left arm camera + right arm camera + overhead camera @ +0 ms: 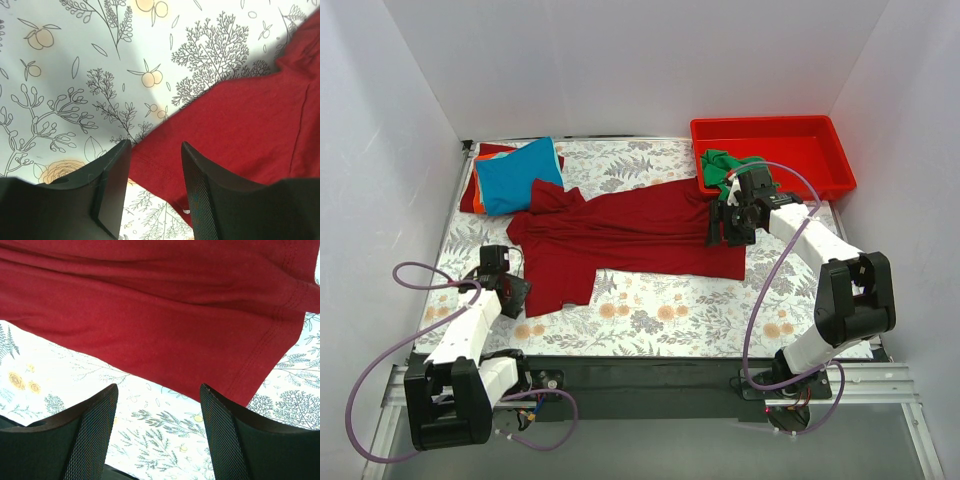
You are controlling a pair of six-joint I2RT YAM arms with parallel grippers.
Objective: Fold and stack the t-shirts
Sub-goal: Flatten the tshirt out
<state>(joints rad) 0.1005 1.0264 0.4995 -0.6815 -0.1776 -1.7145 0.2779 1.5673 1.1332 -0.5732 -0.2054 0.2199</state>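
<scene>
A large dark red t-shirt (pixel 630 235) lies spread and wrinkled across the middle of the table. My left gripper (pixel 515 290) is at its near left corner. In the left wrist view the left gripper (pixel 156 150) is open, with the hem corner of the dark red shirt (pixel 235 125) lying between the fingers and the shirt running on past the right one. My right gripper (pixel 730 225) hangs over the shirt's right edge. It stands wide open (pixel 159 390), and the hem (pixel 165 315) lies just past its tips. A bright blue t-shirt (pixel 518 175) tops a pile at the far left, over orange (pixel 478 190) and red (pixel 492 150) ones. A green t-shirt (pixel 720 165) hangs over the tray's edge.
A rigid red plastic tray (pixel 820 130) stands at the back right. The floral table cloth (pixel 670 310) covers the table. White walls close in the left, back and right sides. Purple cables loop beside both arms.
</scene>
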